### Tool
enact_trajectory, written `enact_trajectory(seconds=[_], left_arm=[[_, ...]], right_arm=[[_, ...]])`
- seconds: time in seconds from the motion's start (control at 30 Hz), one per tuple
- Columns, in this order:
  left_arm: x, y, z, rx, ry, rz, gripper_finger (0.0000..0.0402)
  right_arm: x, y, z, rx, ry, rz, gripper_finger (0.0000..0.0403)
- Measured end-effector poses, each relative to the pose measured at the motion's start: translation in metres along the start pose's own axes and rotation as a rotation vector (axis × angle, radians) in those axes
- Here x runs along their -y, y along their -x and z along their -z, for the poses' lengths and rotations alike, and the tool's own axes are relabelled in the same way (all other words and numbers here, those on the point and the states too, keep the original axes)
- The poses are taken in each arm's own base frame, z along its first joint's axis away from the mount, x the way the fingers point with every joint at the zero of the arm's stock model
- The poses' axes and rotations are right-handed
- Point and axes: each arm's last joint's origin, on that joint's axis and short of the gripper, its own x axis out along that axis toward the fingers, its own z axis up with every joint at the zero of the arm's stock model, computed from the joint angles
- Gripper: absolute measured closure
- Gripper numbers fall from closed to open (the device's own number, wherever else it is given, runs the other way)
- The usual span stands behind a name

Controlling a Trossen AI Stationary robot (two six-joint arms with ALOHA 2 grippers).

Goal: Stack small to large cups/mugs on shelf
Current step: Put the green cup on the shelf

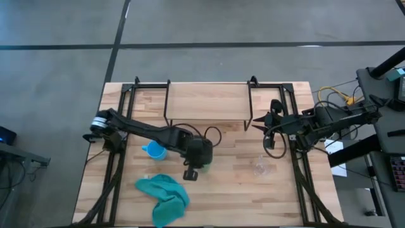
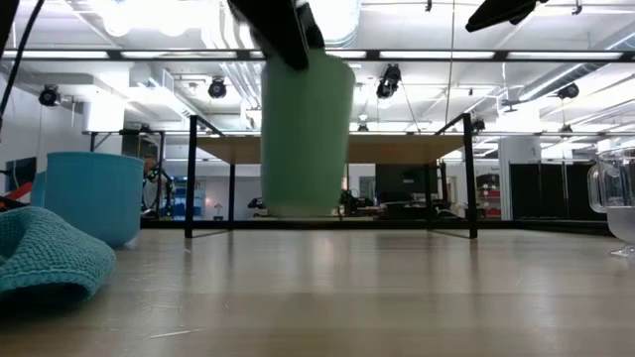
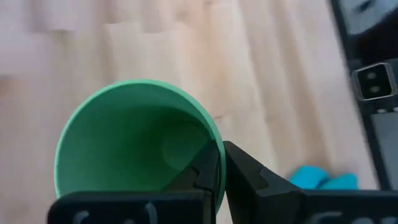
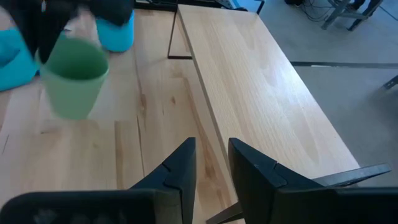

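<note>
The green tumbler (image 2: 306, 134) hangs upright above the table in my left gripper (image 3: 219, 154), which is shut on its rim near the table's middle (image 1: 199, 162). The blue mug (image 1: 155, 151) stands on its base just left of it, in front of the shelf. The clear glass mug (image 1: 262, 166) stands toward the right; the low view shows it at the picture's edge (image 2: 617, 203). The shelf (image 1: 205, 101) stands on black legs along the far edge with a bare board (image 4: 261, 81). My right gripper (image 4: 211, 163) is open and hovers by the shelf's right end (image 1: 262, 123). My left gripper holds the green tumbler by its rim (image 3: 214, 134), one finger (image 3: 198, 173) inside the cup and the other finger (image 3: 252, 177) outside the wall. The fingers come from above, pointing down. The tumbler hangs upright, its base (image 2: 303, 210) lifted clear of the table.
A crumpled teal cloth (image 1: 164, 197) lies near the table's near-left part, and shows at the left in the low view (image 2: 45, 258). Black frame rails (image 1: 297, 171) run along both table sides. Bare wood lies between the tumbler and the glass mug.
</note>
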Motion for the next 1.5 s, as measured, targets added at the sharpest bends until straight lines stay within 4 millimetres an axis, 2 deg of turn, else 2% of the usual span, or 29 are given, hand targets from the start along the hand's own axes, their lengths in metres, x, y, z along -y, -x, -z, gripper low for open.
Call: enact_trajectory(seconds=[0.17,0.3,0.43,0.53,0.73,0.9,1.1,1.5], left_arm=[[-0.001,0.052,-0.015,-0.030,-0.057,-0.204,0.0401],[-0.011,0.091,-0.020,-0.044,-0.041,-0.361,0.0402],[-0.027,0.120,-0.020,-0.065,0.000,-0.469,0.0402],[-0.041,0.135,-0.017,-0.087,0.040,-0.509,0.0402],[-0.079,0.151,-0.007,-0.138,0.145,-0.568,0.0402],[-0.101,0.157,-0.001,-0.149,0.215,-0.595,0.0402],[-0.112,0.160,0.002,-0.134,0.269,-0.518,0.0401],[-0.133,0.166,0.009,-0.131,0.367,-0.539,0.0401]], right_arm=[[0.000,0.000,0.000,0.000,0.004,0.000,0.0314],[0.000,0.000,0.000,0.000,0.018,0.001,0.0314],[0.000,0.000,0.000,0.000,0.018,0.000,0.0314],[0.000,0.000,0.000,0.000,0.018,0.000,0.0314],[0.000,0.000,0.000,0.000,0.018,0.000,0.0314],[0.000,0.000,0.000,0.000,0.018,0.000,0.0314],[0.000,0.000,0.000,0.000,0.015,0.000,0.0314],[0.000,0.000,0.000,0.000,0.015,0.000,0.0314]])
